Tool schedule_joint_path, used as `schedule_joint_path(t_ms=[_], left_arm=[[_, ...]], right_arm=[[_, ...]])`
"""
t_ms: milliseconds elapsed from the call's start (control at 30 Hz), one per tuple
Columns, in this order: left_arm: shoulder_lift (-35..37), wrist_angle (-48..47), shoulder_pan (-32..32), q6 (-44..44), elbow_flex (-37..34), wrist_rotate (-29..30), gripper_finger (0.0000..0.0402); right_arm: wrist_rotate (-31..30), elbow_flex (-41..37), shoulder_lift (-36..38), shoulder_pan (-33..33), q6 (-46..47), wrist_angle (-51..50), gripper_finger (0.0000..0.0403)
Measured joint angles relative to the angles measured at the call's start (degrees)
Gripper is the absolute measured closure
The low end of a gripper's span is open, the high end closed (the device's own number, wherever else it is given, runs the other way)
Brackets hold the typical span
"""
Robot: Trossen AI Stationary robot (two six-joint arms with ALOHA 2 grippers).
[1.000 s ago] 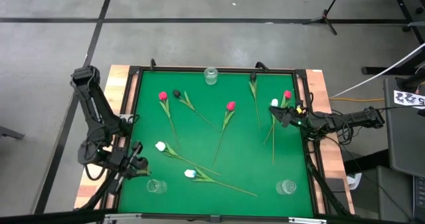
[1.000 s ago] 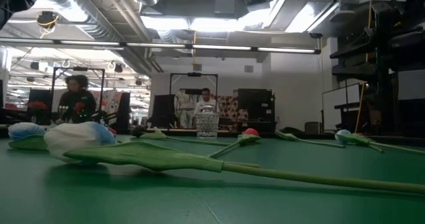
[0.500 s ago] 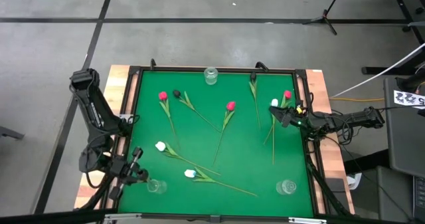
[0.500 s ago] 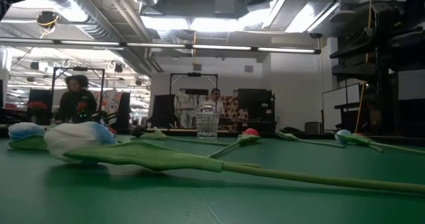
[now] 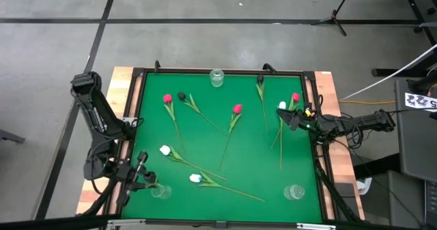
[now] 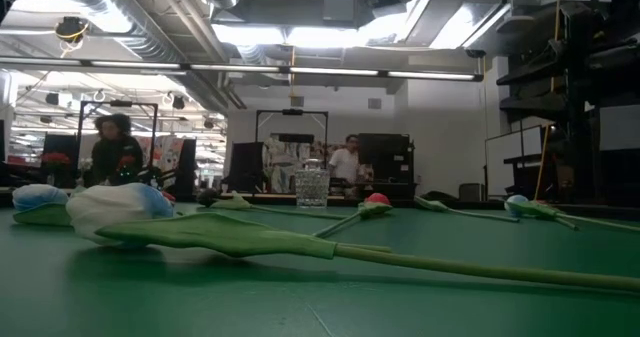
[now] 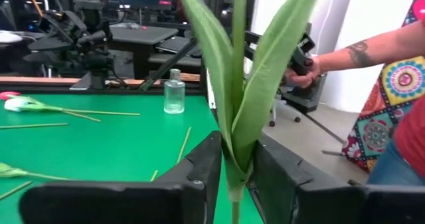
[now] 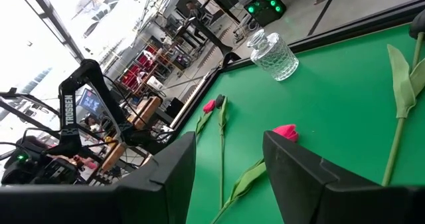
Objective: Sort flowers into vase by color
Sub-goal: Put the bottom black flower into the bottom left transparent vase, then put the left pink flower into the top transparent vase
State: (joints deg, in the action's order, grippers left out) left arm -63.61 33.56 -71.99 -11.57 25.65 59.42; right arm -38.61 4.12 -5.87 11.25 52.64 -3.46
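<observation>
The left tool (image 5: 145,179) is at the table's (image 5: 252,168) near left corner, just beside a small glass vase (image 5: 160,190). In its wrist view a green stem (image 7: 233,184) with two long upright leaves (image 7: 265,71) stands inside the left tool; its head is out of sight. Whether the tool clamps that stem or has let it go cannot be told.

The right tool (image 5: 282,113) is at the table's right edge, released and empty, with green cloth showing through the gap in its wrist view. A white head (image 5: 282,106) lies just beside it and a pink one (image 5: 295,97) is near.

The other flowers lie flat on the cloth:
- a pink tulip (image 5: 167,99) and a near-black tulip (image 5: 181,95) at the far left
- a pink tulip (image 5: 237,108) in the middle
- a dark-headed flower (image 5: 260,80) at the far right
- two white tulips (image 5: 164,150) (image 5: 195,179) at the near left, stems side by side

A second vase (image 5: 217,78) stands at the middle of the far edge, and a third vase (image 5: 295,191) stands at the near right corner. None of the three visibly holds a flower.

In the low view a white head (image 6: 110,205) lies closest to the camera. Two people (image 6: 113,152) (image 6: 348,162) are in the room behind. The left wrist view shows a person's arm (image 7: 372,48) beyond the table.
</observation>
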Motion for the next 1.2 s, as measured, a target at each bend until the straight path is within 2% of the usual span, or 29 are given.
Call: schedule_joint_path(t_ms=[433,667,867,1000,1133,1200], left_arm=[[0.1,0.0,0.6,-3.2,0.0,0.0,0.0223],[1.7,0.1,0.2,-4.9,0.0,0.6,0.0202],[5.0,-0.1,-1.2,-0.3,0.0,8.2,0.0202],[8.0,0.0,-1.6,2.3,0.0,17.7,0.0202],[11.6,0.1,-1.3,4.0,0.0,30.1,0.0202],[13.7,0.1,0.4,5.9,0.0,30.5,0.0202]], right_arm=[[0.2,0.0,0.0,0.0,-0.3,0.0,0.0226],[0.7,0.0,0.0,0.0,-0.3,0.0,0.0226],[0.7,0.0,0.0,0.0,-0.4,0.2,0.0226],[0.7,0.0,0.0,0.0,-0.4,0.2,0.0226],[0.7,0.0,0.0,0.0,-0.4,0.2,0.0226],[0.7,0.0,0.0,0.0,-0.4,0.2,0.0226]])
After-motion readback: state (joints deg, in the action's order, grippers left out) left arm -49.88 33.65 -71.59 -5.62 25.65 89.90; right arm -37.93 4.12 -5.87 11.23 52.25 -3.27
